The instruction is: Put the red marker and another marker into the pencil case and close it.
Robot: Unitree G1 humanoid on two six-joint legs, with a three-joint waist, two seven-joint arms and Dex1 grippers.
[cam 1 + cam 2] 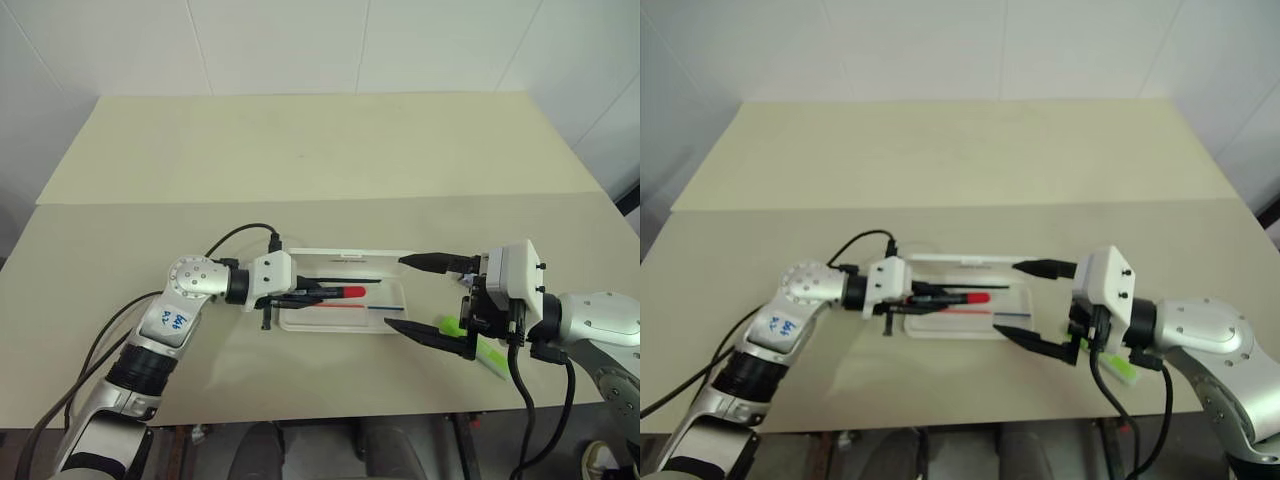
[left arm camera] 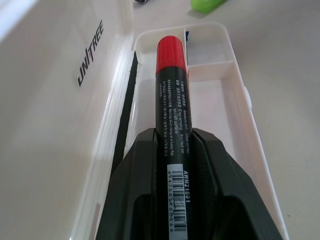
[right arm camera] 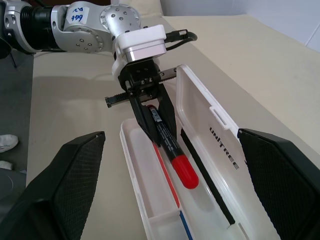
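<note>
Your left gripper [image 1: 318, 292] is clenched on the red marker [image 1: 340, 291], pinching its black barrel so the red cap sticks out past the fingertips toward the right. You have it held over the open tray of the pencil case [image 1: 392, 322], roughly along the case's length; from the right wrist view the marker looks raised above the tray floor rather than resting on it, though that is hard to judge for certain. The case lies in the middle of the table [image 1: 300, 150] with its lid [image 3: 210, 130] swung open on the far side, the "UNITREE" lettering facing up. A red-blue stripe [image 1: 350, 308] runs along the tray's middle.

Your right gripper [image 1: 425, 295] has its jaws released and spread wide, holding nothing, with one finger by the case's far right corner and the other by its near right corner. The green highlighter [image 1: 450, 326] lies on the table just right of the case, partly hidden behind the near finger of that gripper.
</note>
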